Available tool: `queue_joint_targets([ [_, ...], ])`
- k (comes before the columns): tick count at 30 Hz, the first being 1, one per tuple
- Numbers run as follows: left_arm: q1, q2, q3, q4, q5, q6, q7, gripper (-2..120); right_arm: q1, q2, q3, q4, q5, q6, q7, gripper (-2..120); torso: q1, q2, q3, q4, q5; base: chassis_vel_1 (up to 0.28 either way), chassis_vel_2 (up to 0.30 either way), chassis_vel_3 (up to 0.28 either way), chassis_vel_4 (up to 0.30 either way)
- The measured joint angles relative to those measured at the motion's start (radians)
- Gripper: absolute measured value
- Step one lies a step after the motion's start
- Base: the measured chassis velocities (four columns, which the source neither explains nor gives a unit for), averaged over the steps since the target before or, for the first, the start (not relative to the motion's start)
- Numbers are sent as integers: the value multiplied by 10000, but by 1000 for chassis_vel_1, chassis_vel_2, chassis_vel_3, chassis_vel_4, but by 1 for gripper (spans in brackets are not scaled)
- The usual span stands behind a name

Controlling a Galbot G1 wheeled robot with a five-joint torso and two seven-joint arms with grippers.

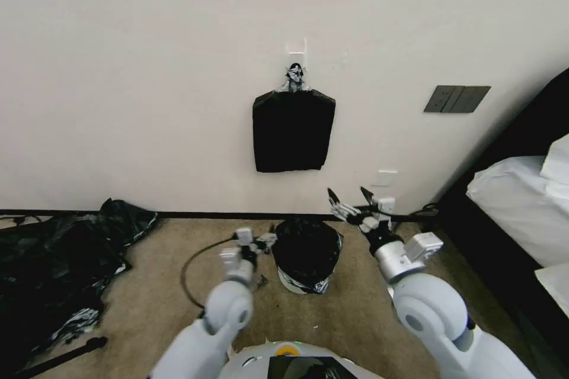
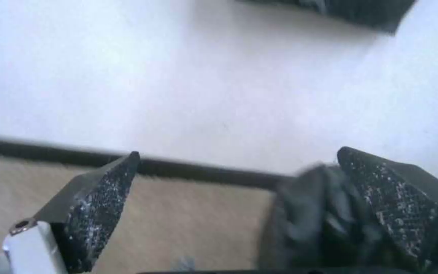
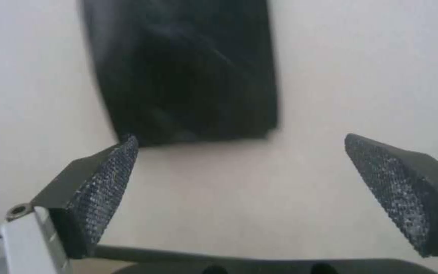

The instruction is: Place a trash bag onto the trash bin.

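The trash bag (image 1: 307, 249) is draped over the trash bin (image 1: 294, 285) on the carpet by the wall. My left claw (image 1: 256, 243) is wide open just beside the bag's left edge; film appears to touch one pad (image 2: 386, 198). My right claw (image 1: 351, 196) is raised, wide open, empty, facing the hanging black bundle (image 1: 293, 130).

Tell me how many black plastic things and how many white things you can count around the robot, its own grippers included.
Black plastic: 3 – trash bag over the bin, flat bundle hanging on the wall, heap of sheeting on the floor.
White: at least 5 – trash bin, bedding, wall plate, left gripper, right gripper, both open.
Total: at least 8
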Motion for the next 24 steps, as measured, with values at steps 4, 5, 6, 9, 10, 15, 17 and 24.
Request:
queue_joint_targets([
  [4, 811, 352, -1242, -284, 472, -410, 1029, 100, -734, 485, 581, -620, -1029, 732, -935, 100, 0, 0, -1, 2, -1, 0, 0, 0, 0],
  [5, 1326, 469, -2060, -307, 1125, -916, 1818, 100, -1110, 776, 881, -861, -1326, 1071, -1310, 100, -1, 0, -1, 3, -1, 0, 0, 0, 0],
  [6, 1919, 469, -2983, -286, 1768, -1629, 2816, 100, -1552, 1171, 1296, -1034, -1614, 1433, -1676, 100, -1, 0, -1, 4, -1, 0, 0, 0, 0],
  [9, 2630, 235, -4103, -391, 2116, -2198, 3756, 100, -2225, 1770, 2023, -1070, -1779, 1835, -2293, 100, -1, 0, -1, 3, -8, 0, 0, 0, 0],
  [10, 3026, 69, -4663, -554, 2175, -2494, 4078, 100, -2616, 2126, 2393, -1016, -1825, 1968, -2588, 100, -1, 0, -1, -2, -4, 0, 0, 0, 0],
  [15, 4466, -553, -6081, -1239, 2676, -3168, 4678, 100, -3877, 3083, 3126, -801, -2031, 2568, -3241, 100, -1, 1, -2, 4, -3, 0, 0, 0, 0],
  [17, 4753, -700, -6248, -1383, 2879, -3285, 4742, 100, -4114, 3238, 3177, -795, -2070, 2741, -3326, 100, -1, 1, -3, 0, -3, 0, 0, 0, 0],
  [24, 5732, -1254, -6199, -2111, 3388, -3554, 4694, 100, -4838, 3749, 3068, -832, -2290, 3610, -3548, 100, -2, 1, -2, 1, -2, 0, 0, 0, 0],
])
